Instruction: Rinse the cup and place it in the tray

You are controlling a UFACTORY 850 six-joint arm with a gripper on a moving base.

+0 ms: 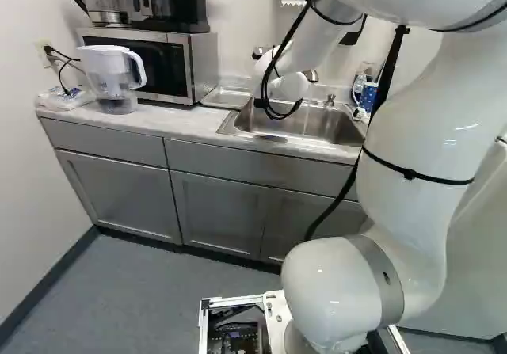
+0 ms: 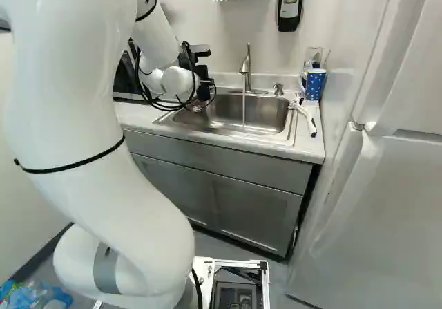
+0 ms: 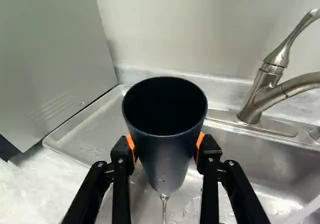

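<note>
"Wrist view, item one: what do we have in hand?"

"One cup (image 3: 167, 161), dark, tapered, mouth up, no handle that we can see. One gripper (image 3: 165, 146), clamped on it, an orange pad to either side of the wall. Location: above the sink (image 3: 280, 166), close to the tray (image 3: 90, 136)."

"Water?"

"One thin trickle (image 3: 164, 204) below the cup's base. One stream (image 2: 244, 112), seen in the right base view, falling from the tap (image 2: 246, 67) – our cup is not under it. We judge the rinse done or nearly so, with draining and the move to the tray next."

"Handling notes?"

"Probably light, stiff-walled; plastic or coated metal, we cannot tell which. Wet, so likely slippery. The taper matters: narrower towards the base, it could slide through a loose hold. We have it by opposite sides, below the rim, and that seems the right place – we should keep the pressure even and not regrip over the basin."

"And setting down?"

"Tray: one, metal, shallow, between the sink and the microwave (image 3: 55, 58). We should clear its raised rim, keep the cup away from the microwave's side, lower it level, and let go once the base sits flat."
</note>
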